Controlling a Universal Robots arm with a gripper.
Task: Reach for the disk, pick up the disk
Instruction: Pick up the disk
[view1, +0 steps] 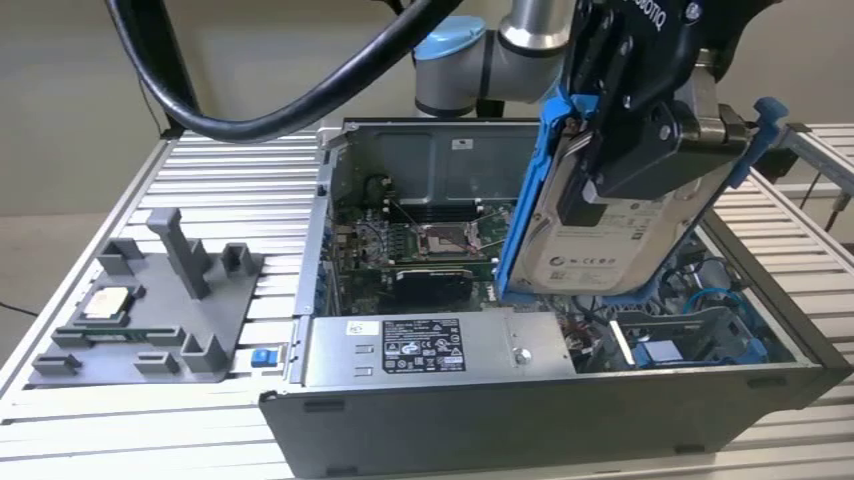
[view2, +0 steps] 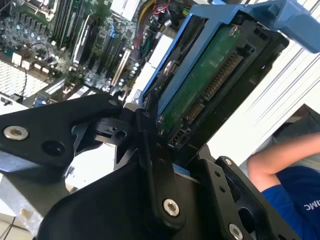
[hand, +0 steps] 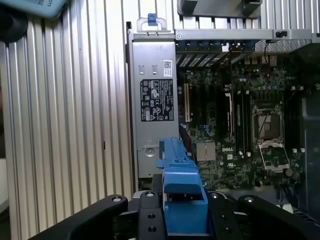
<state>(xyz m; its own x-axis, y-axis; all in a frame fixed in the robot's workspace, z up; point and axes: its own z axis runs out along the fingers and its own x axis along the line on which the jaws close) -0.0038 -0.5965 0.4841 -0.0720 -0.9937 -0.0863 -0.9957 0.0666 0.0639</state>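
The disk (view1: 617, 232) is pinched in the tool (view1: 638, 130) above the open computer case (view1: 747, 390); its long axis is held steeply upright, label outward.

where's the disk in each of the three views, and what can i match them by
Exterior view: the disk hangs tilted in the gripper, above the open computer case.
Second wrist view: the disk is seen edge-on, green board and connector showing, blue bracket around it.
First wrist view: the blue bracket of the disk sits between the black fingers.
Shared landmark: the motherboard.
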